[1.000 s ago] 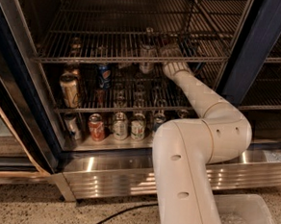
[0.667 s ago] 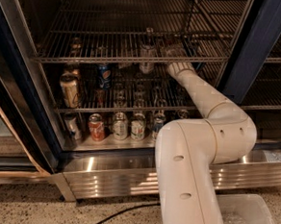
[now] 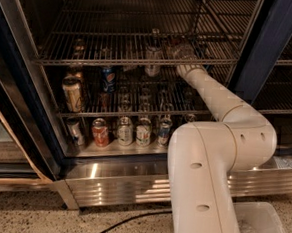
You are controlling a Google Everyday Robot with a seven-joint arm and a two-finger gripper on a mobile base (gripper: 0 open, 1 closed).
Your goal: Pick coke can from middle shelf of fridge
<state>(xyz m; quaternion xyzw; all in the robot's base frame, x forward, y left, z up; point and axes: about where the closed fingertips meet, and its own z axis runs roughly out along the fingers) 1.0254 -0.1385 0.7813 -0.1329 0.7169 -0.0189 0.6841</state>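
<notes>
reaching step: gripper [image 3: 183, 55] hovering at middle shelf [image 3: 114, 63] inside fridge [image 3: 261, 46], grip state cannot tell. coke can [image 3: 174, 43] seeming reddish shape just beside it. next needing square closure, then lifting clear.

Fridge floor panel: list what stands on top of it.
A red-orange can and four other cans stand in a row. The arm covers anything further right. The gripper is up at the upper wire rack.
</notes>
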